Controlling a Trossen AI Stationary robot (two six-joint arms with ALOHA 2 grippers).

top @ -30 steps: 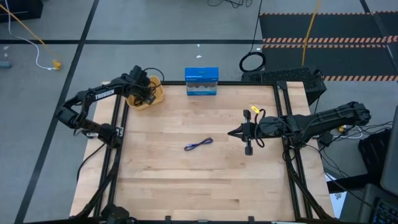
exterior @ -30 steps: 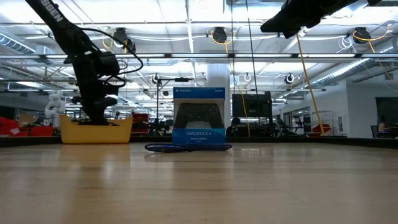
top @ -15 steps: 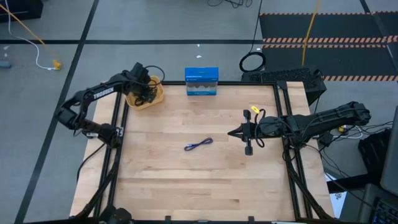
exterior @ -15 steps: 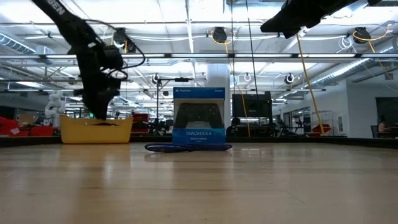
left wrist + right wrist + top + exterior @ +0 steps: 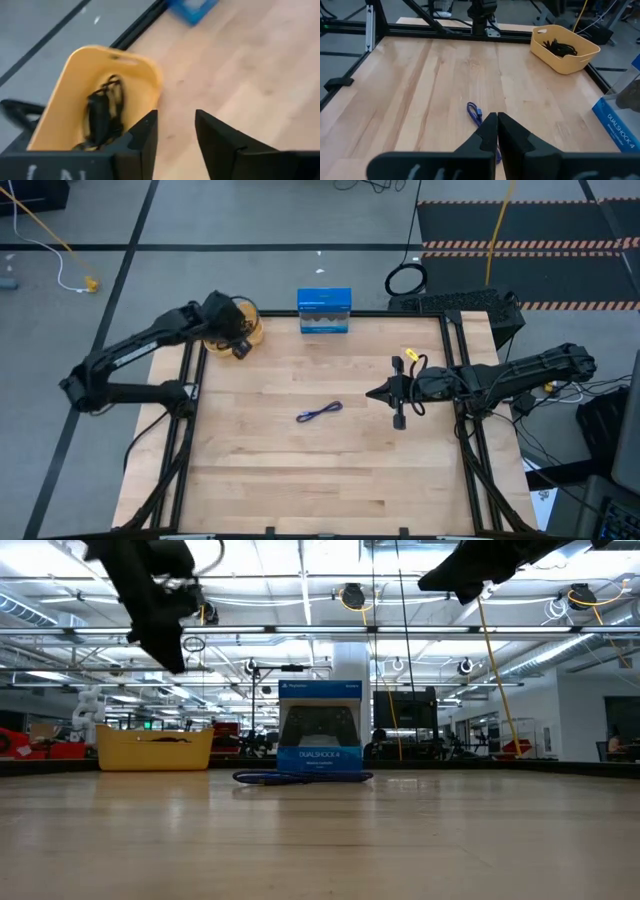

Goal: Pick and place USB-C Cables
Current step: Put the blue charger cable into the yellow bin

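A purple-blue USB-C cable point(image 5: 320, 412) point(image 5: 475, 112) lies flat on the middle of the wooden table; the low view shows it point(image 5: 300, 777) in front of the blue box. Black cable bundles point(image 5: 102, 112) point(image 5: 562, 48) lie inside the yellow bin point(image 5: 252, 328) point(image 5: 155, 748) at the table's far left corner. My left gripper point(image 5: 175, 117) point(image 5: 175, 660) hangs open and empty high above the bin's near right side. My right gripper point(image 5: 496, 117) point(image 5: 372, 393) is shut and hovers to the right of the purple-blue cable, pointing toward it.
A blue DualShock box point(image 5: 324, 311) point(image 5: 320, 730) stands upright at the far edge, right of the bin. A black ring-shaped coil point(image 5: 405, 280) lies on the floor beyond the far edge. Bare wood point(image 5: 300, 470) stretches across the table's near half.
My left gripper has risen up and sideways out of the yellow bin, from rim height to well above it, holding nothing. The black cables have stayed in the bin. The purple-blue cable has not moved.
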